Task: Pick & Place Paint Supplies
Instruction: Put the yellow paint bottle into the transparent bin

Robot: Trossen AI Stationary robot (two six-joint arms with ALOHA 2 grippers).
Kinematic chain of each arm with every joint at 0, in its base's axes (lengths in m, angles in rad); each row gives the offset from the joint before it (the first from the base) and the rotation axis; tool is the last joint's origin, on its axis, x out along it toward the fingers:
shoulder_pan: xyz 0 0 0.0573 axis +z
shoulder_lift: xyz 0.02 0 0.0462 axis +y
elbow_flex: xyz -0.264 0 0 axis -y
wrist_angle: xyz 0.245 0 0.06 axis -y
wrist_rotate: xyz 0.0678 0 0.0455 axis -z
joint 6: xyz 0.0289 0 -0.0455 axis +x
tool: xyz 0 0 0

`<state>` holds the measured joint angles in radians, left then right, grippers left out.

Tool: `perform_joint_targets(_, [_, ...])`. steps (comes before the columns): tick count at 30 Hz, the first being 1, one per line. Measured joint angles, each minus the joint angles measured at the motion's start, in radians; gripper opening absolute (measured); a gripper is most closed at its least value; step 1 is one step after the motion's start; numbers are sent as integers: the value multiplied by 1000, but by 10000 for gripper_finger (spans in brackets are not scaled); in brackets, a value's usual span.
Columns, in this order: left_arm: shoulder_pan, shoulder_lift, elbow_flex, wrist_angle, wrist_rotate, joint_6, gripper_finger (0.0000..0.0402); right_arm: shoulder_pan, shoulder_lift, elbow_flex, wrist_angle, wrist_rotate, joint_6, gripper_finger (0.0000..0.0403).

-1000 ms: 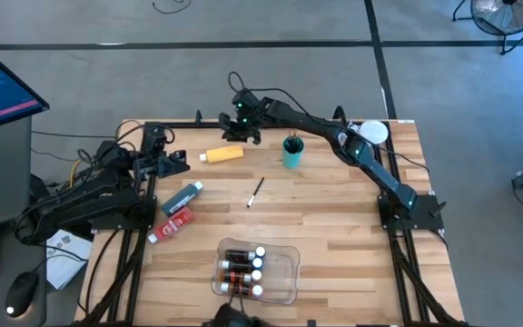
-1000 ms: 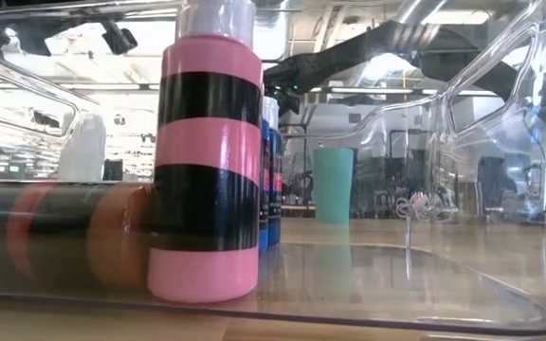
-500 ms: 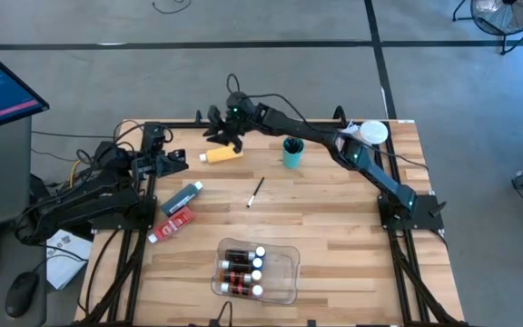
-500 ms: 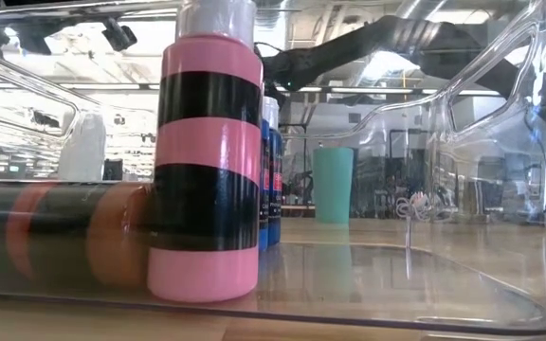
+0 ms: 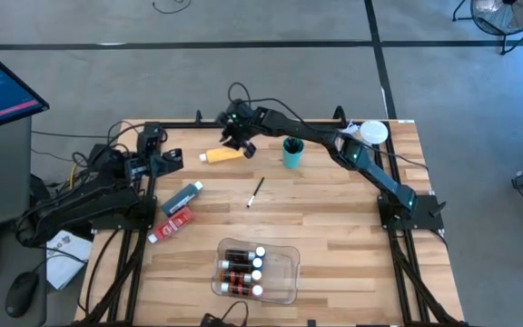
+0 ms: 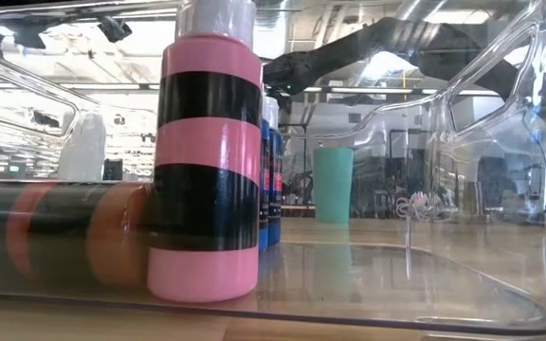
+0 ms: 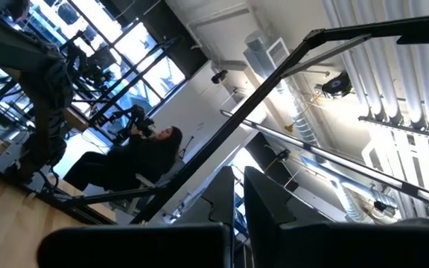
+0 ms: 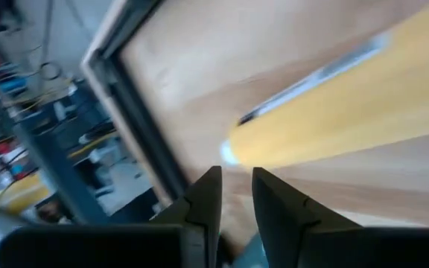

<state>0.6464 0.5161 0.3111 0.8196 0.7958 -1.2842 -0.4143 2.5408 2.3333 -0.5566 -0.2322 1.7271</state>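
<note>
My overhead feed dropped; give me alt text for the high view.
The right gripper is at the far side of the table, right by the lying yellow bottle. The left gripper waits shut at the left edge. Capped bottles fill the clear tray.

The whole table is seen from above at a slant in the high view, at a distance. The low view is set at table height just outside the clear tray, very near a pink-and-black bottle, and faces level toward the teal cup, which is shared with the high view. The left wrist view is tilted up at the ceiling and room. The right wrist view is held close before the right hand, facing the yellow bottle, also seen from above.
</note>
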Motion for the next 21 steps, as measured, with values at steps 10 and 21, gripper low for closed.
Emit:
perform_joint_targets(10, [0, -19, 0, 7, -38, -3, 2, 2, 0, 0, -128, 101, -20, 70])
perform_joint_targets(21, [0, -19, 0, 14, -66, -4, 2, 20, 37, 2, -188, 22, -61, 70])
